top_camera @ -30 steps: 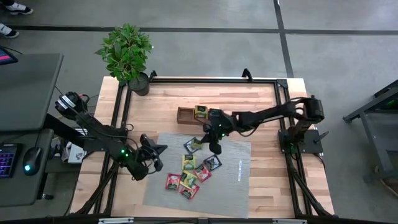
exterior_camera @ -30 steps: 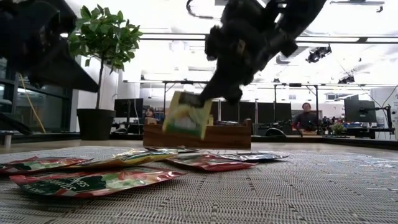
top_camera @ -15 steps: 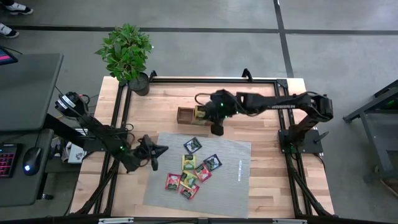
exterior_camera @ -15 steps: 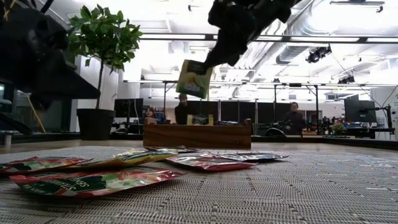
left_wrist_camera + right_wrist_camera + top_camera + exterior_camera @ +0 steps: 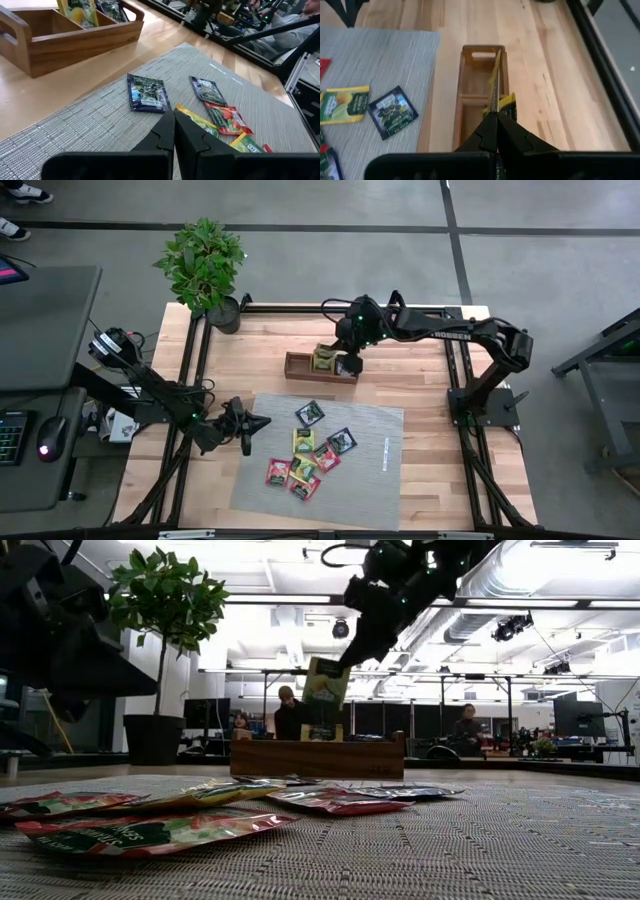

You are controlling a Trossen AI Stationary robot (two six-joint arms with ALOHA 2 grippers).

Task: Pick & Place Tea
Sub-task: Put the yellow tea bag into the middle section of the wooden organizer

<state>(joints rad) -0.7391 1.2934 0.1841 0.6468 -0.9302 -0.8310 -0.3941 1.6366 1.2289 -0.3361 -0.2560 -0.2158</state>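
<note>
Right gripper [image 5: 347, 362] clenched on a yellow-green tea sachet [image 5: 325, 685], hanging upright (edge-on from the wrist) above the wooden tray [image 5: 300, 369]. Another yellow sachet [image 5: 77, 10] and a dark one already standing in the tray. Rest of the tea [image 5: 312, 450] scattered flat on the grey mat [image 5: 380, 460]. Left gripper [image 5: 247, 423] pressed closed, empty, at the mat's edge.

Overhead camera looks straight down; low one sits level on the mat [image 5: 480, 840]; both share the wooden tray [image 5: 300, 367]
</note>
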